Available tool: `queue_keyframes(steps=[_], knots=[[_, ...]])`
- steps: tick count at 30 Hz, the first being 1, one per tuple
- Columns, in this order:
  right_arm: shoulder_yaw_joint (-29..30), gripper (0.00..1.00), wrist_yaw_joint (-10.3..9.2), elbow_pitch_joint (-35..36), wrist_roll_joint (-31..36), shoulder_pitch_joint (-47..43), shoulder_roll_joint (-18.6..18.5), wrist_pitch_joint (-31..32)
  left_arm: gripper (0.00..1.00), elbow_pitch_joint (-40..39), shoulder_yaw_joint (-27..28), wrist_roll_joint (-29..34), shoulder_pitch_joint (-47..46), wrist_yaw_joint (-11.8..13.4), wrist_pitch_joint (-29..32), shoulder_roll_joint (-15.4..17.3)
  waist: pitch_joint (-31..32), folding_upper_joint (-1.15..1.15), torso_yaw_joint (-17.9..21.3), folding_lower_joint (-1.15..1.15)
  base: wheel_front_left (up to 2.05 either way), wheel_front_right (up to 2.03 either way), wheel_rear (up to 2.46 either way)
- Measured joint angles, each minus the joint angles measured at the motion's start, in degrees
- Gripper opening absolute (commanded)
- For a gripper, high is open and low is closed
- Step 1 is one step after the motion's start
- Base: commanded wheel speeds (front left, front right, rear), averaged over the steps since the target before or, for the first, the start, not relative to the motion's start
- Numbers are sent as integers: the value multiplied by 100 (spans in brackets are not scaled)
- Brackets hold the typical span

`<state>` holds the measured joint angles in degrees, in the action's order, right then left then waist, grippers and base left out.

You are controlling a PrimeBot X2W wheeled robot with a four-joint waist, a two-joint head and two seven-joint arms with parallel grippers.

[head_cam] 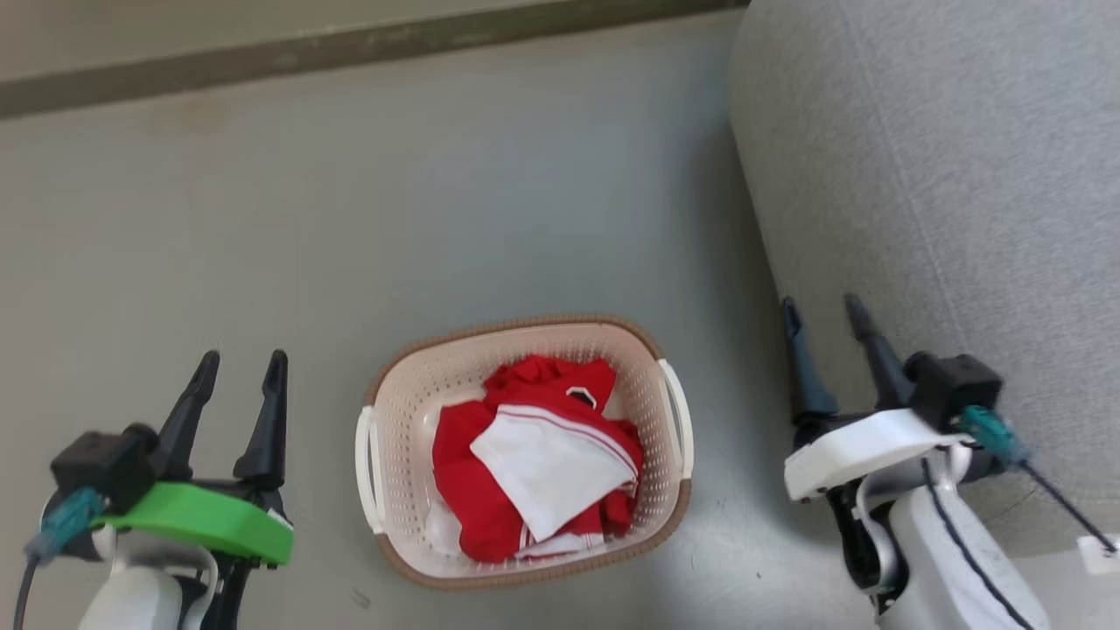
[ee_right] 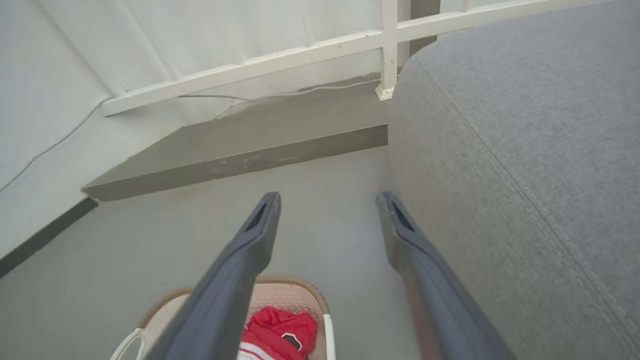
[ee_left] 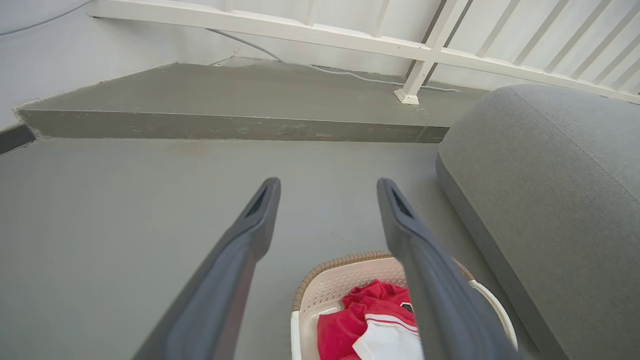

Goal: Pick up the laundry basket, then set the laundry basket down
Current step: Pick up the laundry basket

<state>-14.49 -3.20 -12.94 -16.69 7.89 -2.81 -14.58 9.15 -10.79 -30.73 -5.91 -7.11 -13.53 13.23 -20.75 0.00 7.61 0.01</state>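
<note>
the laundry basket (head_cam: 516,325) is seen standing on the grey floor (head_cam: 437,192) between the two grippers, near the robot and just left of a grey couch (head_cam: 945,157). it is shaped as a rounded rectangle of cream plastic, its walls pierced with rows of small holes and its rim bound in a brown woven-look band; a slim white handle (head_cam: 366,468) is set on its left side and another on its right. red and white clothes (head_cam: 534,455) are heaped loosely inside, soft and crumpled against the stiff plastic. the left gripper (head_cam: 244,357) is held left of the basket, its two long dark fingers (head_cam: 267,420) spread apart with nothing between them; the right gripper (head_cam: 822,302) is held to the right, by the couch, its fingers likewise parted and empty. the basket is touched by neither. the floor is smooth and matt, the couch covered in coarse woven fabric with a stitched seam. farther off, a low grey step (ee_left: 225,100) and a white railing (ee_left: 350,40) are seen
</note>
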Motion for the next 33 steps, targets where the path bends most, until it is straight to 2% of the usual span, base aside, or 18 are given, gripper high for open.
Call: queue_keyframes(steps=[3, 12, 19, 33], knots=[[-142, 100, 2, -431, -57, 55, 9, 0, 100, 234, -191, -83, -174, 0, 182, 120, -203, 0, -16, 0, 0, 0, 0], [-394, 100, 9, -1194, -415, 575, 3, 0, 100, 790, -666, -489, -717, 0, 528, 196, -744, 0, -75, 0, 0, 0, 0], [-653, 100, 11, -1668, -821, 1005, 0, 0, 100, 1267, -914, -708, -1096, 0, 654, 345, -1186, 0, -95, 1, 0, 0, 0], [-1270, 100, -35, -2408, -1432, 1853, -22, 0, 100, 1667, -1586, -1042, -1926, 0, 821, 597, -2049, 0, -61, 0, 0, 0, 0]])
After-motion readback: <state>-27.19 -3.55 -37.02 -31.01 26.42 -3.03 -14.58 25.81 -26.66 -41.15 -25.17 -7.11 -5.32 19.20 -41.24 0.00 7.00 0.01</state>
